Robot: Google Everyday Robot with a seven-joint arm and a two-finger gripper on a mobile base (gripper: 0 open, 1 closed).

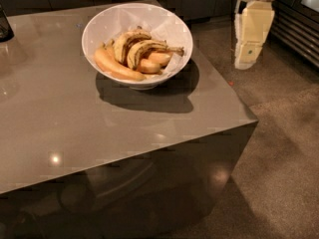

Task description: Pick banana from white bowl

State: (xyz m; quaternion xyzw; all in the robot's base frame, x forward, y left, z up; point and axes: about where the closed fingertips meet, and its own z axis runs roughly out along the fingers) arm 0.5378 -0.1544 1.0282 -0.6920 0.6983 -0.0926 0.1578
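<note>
Found the pick not yet begun. Saw a grey table (75, 123) bearing the white bowl (167, 24) near its far right corner. Saw the banana (147, 46) lying topmost in that bowl, streaked, dark stem pointing right, over smoother orange-yellow bananas (117, 68). Caught the gripper (247, 59) hanging well apart to the right, over the floor, touching nothing. Could not tell whether released or clenched. Judged reach, grasp and lift all left to do.
</note>
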